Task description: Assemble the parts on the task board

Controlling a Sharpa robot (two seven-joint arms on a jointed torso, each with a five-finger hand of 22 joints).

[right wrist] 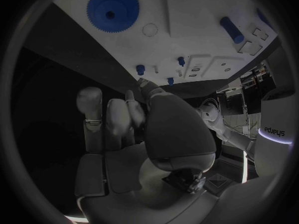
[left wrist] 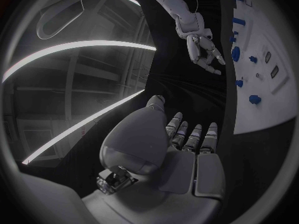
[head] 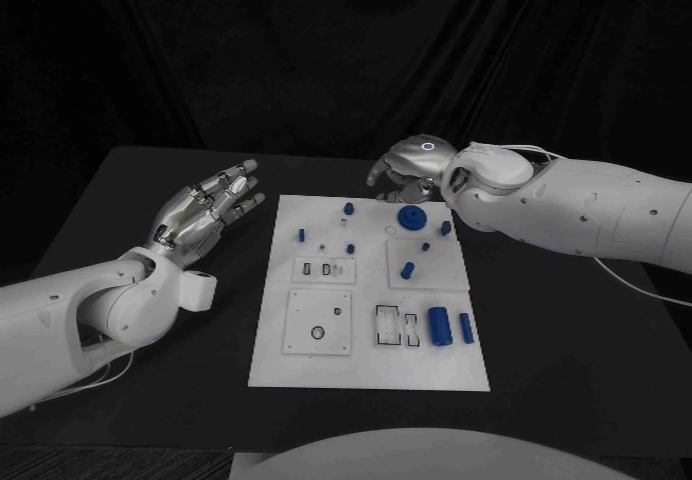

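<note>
Black table, left hand spread flat (holding nothing), right hand curled, empty, above task board

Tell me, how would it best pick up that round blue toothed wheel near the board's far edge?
Probably by its toothed rim, from above. The blue gear lies flat on the task board, so only rim and top face are exposed. The right hand hovers nearest.

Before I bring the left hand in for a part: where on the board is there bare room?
Bare: the task board's near strip, below the square plate and two blue cylinders. Crowded: the far end, with the blue gear, pegs and right hand. Left hand hovers beside it.
</note>
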